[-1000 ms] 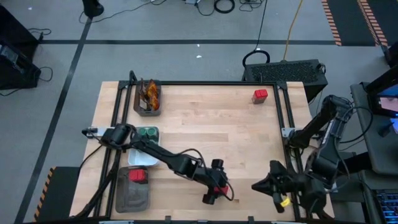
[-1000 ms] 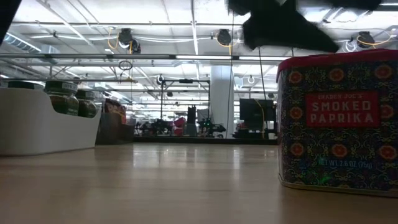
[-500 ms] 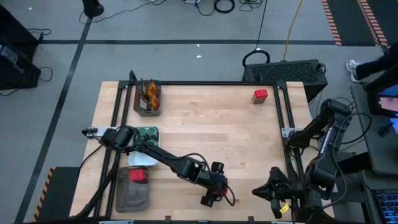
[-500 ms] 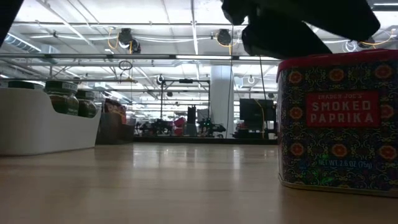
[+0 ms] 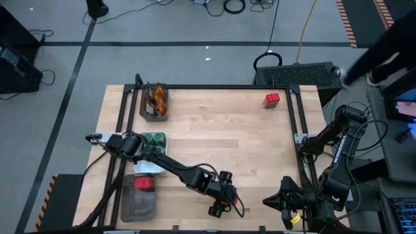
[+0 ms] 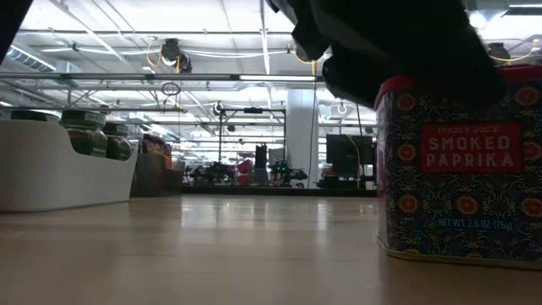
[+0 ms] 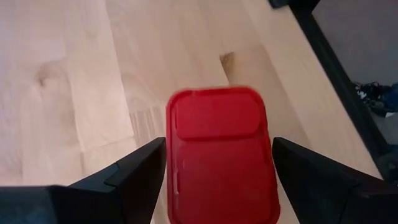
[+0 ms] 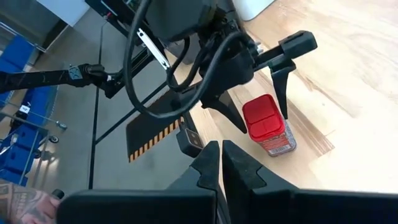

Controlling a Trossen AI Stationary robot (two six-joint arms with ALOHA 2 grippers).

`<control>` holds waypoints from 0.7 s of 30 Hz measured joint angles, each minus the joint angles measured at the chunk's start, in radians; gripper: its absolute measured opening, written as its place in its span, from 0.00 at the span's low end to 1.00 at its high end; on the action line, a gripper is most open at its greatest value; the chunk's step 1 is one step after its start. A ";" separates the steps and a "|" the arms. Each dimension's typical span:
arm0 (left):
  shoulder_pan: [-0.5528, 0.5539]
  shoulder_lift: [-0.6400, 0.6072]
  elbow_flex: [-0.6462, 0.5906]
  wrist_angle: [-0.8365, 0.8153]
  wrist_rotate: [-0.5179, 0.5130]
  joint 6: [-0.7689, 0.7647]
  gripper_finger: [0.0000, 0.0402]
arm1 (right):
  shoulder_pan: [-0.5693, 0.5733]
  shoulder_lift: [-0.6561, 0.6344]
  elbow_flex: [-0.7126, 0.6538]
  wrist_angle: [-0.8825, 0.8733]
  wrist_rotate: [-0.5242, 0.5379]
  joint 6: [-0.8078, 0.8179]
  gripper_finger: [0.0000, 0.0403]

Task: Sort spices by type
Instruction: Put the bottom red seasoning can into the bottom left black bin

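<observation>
A red boxy paprika tin (image 7: 217, 155) stands upright on the table near its front edge; it also shows in the low view (image 6: 461, 169) and the right wrist view (image 8: 266, 124). My left gripper (image 5: 220, 205) is open just above it, one finger on each side of its red lid, pointing down. My right gripper (image 5: 270, 197) is shut and empty, to the right of the tin. A second red packet (image 5: 272, 99) stands at the far right corner. Green-lidded jars (image 5: 154, 138) sit in a white tray, sachets (image 5: 156, 99) in a far-left tray, and a red packet (image 5: 144, 184) in a grey tray.
The three trays line the table's left side: the sachet tray (image 5: 163, 110) far, the white tray (image 5: 148, 166) in the middle, the grey tray (image 5: 133, 207) near. A black frame (image 5: 296, 130) edges the table. A dark blurred shape of a person (image 5: 383, 45) is beyond the far right corner.
My left gripper has moved a little toward the table's near edge and come down over the red tin, its open fingers now on either side of the lid. A person's dark shape has come in beyond the far right corner.
</observation>
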 joint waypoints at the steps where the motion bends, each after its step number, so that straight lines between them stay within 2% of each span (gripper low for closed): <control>1: -0.001 0.000 0.000 0.004 -0.002 0.000 0.73 | 0.000 0.000 0.000 0.000 0.000 0.000 0.00; 6: 0.000 0.000 0.000 0.006 -0.020 -0.030 0.69 | 0.000 0.000 0.000 0.000 0.001 -0.001 0.00; 11: -0.001 0.000 0.000 0.005 -0.021 -0.076 0.58 | 0.000 0.000 0.000 -0.002 0.000 -0.003 0.00; 15: -0.001 -0.002 0.009 0.000 -0.021 -0.105 0.57 | 0.000 0.000 0.000 -0.006 0.000 -0.003 0.00; 21: -0.010 -0.007 0.157 -0.057 -0.012 -0.105 0.57 | 0.000 0.000 0.000 -0.006 0.000 -0.012 0.00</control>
